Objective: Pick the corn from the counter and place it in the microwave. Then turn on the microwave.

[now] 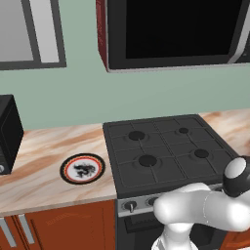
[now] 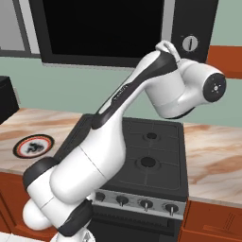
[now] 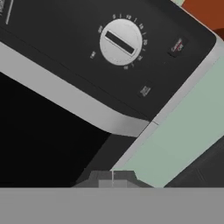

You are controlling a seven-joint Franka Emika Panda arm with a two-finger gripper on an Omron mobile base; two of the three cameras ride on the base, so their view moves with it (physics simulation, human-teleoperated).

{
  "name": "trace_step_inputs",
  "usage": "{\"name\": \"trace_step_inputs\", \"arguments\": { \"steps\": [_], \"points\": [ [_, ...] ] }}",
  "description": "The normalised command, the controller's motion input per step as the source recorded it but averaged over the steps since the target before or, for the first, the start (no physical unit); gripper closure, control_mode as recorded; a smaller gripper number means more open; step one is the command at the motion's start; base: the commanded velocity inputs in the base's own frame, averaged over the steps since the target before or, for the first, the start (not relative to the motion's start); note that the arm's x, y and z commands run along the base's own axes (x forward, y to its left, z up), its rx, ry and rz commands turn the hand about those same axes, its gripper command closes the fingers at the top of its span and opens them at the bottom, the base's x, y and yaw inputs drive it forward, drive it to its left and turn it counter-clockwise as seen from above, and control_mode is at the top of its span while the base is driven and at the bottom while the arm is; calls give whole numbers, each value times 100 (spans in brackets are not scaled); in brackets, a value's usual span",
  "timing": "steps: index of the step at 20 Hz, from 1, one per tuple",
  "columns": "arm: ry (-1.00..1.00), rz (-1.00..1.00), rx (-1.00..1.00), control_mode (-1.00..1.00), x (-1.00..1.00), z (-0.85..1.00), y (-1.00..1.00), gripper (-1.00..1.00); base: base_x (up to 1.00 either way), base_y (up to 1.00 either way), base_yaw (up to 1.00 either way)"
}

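Left base view: marble counter (image 1: 44, 146) carries a round plate (image 1: 82, 169) beside the black stovetop (image 1: 166, 149); jaws pressed together, empty.

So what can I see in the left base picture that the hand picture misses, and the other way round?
Left base view alone: the round plate on the marble counter, the black gas stovetop and a smaller black box at the left edge. Hand view alone: the white dial on the control panel, seen close, with small labels beside it. Shared: the microwave, with its dark door, and the pale green wall.
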Motion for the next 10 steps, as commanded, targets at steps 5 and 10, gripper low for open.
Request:
{"name": "trace_step_inputs", "arguments": {
  "steps": [5,10],
  "points": [
    [-3,0,11,-100,0,-9,-7,100,0,0,0],
    [-2,0,10,-100,0,-7,-4,100,0,0,0]
  ]
}}
